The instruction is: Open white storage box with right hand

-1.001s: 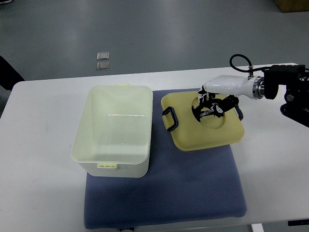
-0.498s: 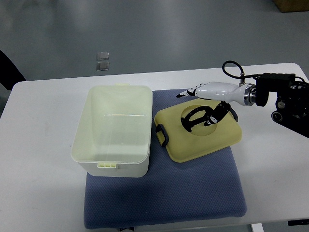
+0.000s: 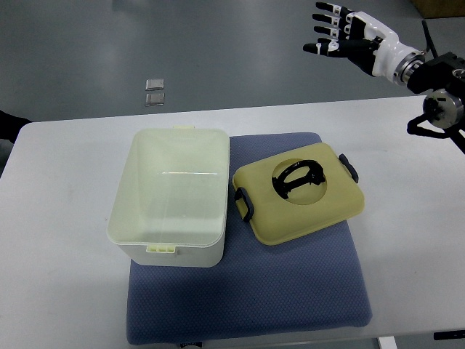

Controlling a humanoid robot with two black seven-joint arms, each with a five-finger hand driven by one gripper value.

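The white storage box (image 3: 171, 196) stands open on the left part of a blue mat (image 3: 290, 283), its inside empty. Its pale yellow lid (image 3: 298, 203) lies flat on the mat just right of the box, with a black handle (image 3: 296, 177) in the round recess and black clips at both ends. My right hand (image 3: 338, 29) is raised high at the upper right, well away from the lid, fingers spread and holding nothing. The left arm does not show.
The white table (image 3: 58, 240) carries the mat and box. Two small square floor fittings (image 3: 155, 92) lie on the grey floor beyond the table's far edge. A dark shape (image 3: 9, 123) sits at the left edge.
My right hand let go of the lid's handle and rose up and away to the upper right. The lid has settled flat on the mat beside the box.
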